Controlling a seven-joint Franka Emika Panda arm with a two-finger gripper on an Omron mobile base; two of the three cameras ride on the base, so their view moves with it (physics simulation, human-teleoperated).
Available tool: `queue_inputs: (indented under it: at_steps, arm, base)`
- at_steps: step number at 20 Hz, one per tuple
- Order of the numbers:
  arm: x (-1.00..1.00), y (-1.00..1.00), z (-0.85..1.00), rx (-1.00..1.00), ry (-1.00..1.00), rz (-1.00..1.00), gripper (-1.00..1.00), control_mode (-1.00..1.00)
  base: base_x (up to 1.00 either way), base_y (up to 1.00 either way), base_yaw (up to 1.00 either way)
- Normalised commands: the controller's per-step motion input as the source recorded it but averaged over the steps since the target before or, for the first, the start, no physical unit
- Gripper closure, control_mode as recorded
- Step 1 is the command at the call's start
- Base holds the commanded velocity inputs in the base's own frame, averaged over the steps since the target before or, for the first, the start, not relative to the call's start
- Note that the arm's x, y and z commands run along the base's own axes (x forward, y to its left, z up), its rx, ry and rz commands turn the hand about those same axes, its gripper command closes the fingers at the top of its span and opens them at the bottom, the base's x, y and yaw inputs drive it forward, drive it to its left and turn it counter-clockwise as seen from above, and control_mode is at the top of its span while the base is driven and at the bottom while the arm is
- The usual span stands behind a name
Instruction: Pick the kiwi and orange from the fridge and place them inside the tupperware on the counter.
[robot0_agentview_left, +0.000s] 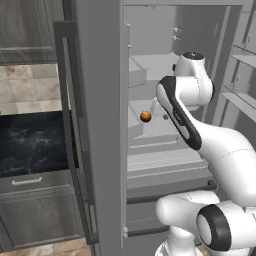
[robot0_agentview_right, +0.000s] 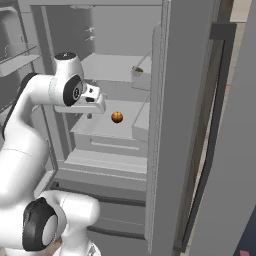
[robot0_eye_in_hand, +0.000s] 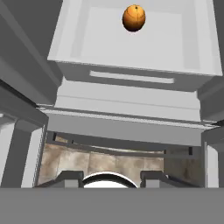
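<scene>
Fridge (robot0_agentview_left: 100, 125), doors open, with the white arm (robot0_agentview_left: 220, 150) reaching into its compartment. Desk (robot0_agentview_left: 30, 142), black marbled, well to the hand's left, outside the fridge. Hand (robot0_agentview_right: 90, 114), wide open and holding nothing, hanging over a pale shelf (robot0_eye_in_hand: 131, 43). Orange (robot0_eye_in_hand: 134, 18), resting on that shelf, ahead of the hand and apart from it. Kiwi (robot0_agentview_right: 138, 70), on a shelf above and beyond the hand.

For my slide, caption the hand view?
Orange resting on a pale fridge shelf, seen from the hand.
</scene>
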Motion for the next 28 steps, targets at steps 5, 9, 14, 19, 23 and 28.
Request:
queue_inputs:
  at_steps: [5, 9, 14, 19, 23, 28]
  arm:
    - [-0.10, 0.00, 0.00, 0.00, -0.15, 0.00, -1.00, -1.00]
    - [0.00, -0.15, -0.01, 0.17, -0.03, -0.01, -1.00, -1.00]
    - [-0.13, -0.08, -0.32, -0.05, -0.13, 0.00, -1.00, -1.00]
    - [-0.06, -0.02, -0.28, -0.10, -0.51, 0.00, -1.00, -1.00]
    - [0.00, -0.01, -0.15, -0.01, -0.34, 0.00, -1.00, -1.00]
    - [0.05, -0.16, -0.09, 0.01, -0.04, 0.00, -1.00, -1.00]
  base:
    - [0.00, 0.00, 0.00]
    - [0.00, 0.00, 0.00]
    - [0.00, 0.00, 0.00]
    - [0.00, 0.00, 0.00]
    - [0.00, 0.00, 0.00]
    - [0.00, 0.00, 0.00]
